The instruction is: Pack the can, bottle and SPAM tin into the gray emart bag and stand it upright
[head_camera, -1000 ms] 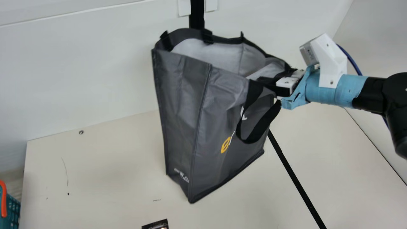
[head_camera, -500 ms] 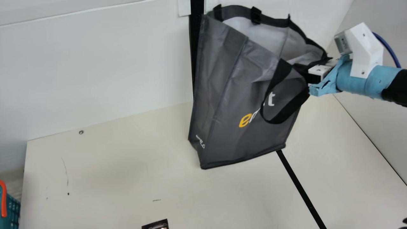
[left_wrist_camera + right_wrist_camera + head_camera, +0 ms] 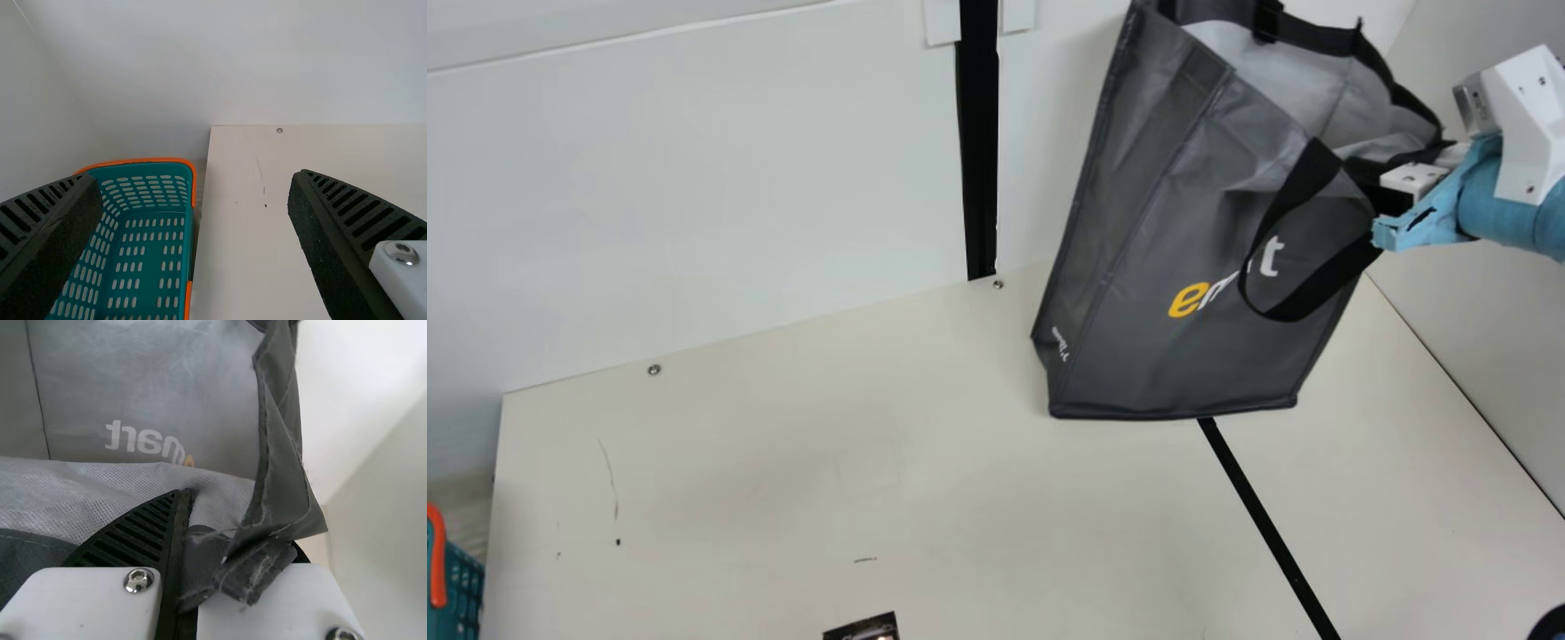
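We see the gray emart bag (image 3: pixel 1192 240) at the right of the main view, with the right gripper (image 3: pixel 1396 191) at its upper right side. In the right wrist view, that gripper (image 3: pixel 183 503) is clamped on the bag's rim, a fold of gray cloth pinched between its ribbed fingers. The left gripper (image 3: pixel 193 181), in its own wrist view, has its fingers spread wide with nothing between them.

The bag's mouth points up, and we can see its pale lining. Its long axis is steep but tilted, the top leaning toward the right arm's side, the printed front facing the camera. A black handle (image 3: pixel 1285 313) loops down over that front (we can't tell whether the base touches the table (image 3: pixel 738 471)).

Compared with a second ago, the bag has travelled with the right gripper, rightward and farther back. Its top leaned slightly right then; it leans clearly right now. A screw (image 3: pixel 998 284) near the table's back edge has come into sight.

Farther out, a black stripe (image 3: pixel 1263 524) runs along the table from below the bag. A dark packet (image 3: pixel 863 628) sits at the main view's bottom edge, and a teal basket (image 3: pixel 463 587) at its lower left corner.
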Available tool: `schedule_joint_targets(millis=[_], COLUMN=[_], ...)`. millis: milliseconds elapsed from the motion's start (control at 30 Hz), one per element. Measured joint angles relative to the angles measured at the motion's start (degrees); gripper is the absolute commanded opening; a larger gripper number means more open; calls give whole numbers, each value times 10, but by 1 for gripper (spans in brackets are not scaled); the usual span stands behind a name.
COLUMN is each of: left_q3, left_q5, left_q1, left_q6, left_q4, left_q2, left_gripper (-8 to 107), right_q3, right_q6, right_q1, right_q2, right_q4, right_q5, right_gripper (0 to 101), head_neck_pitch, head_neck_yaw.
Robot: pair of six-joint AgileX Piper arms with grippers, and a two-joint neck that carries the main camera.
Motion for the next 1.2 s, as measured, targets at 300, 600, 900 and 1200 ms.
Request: schedule_joint_targets(millis=[300,600,900,1200], left_q3=[0,0,0,0], left_q5=[0,0,0,0], left_q1=[0,0,0,0], left_q6=[0,0,0,0], left_q4=[0,0,0,0], left_q2=[0,0,0,0], left_gripper=[90,90,90,90], right_q3=[-35,-75,-127,-169], right_q6=[-28,-46,-59,-45], right_q1=[-35,-68,-95,-108], right_q2=[22,48,82,117], right_q4=[-36,-62,-82,-73], right_q5=[-24,-43,-54,-45], right_gripper=[0,0,0,23], head_neck_pitch=[0,0,0,0], head_neck_yaw=[1,0,1,0])
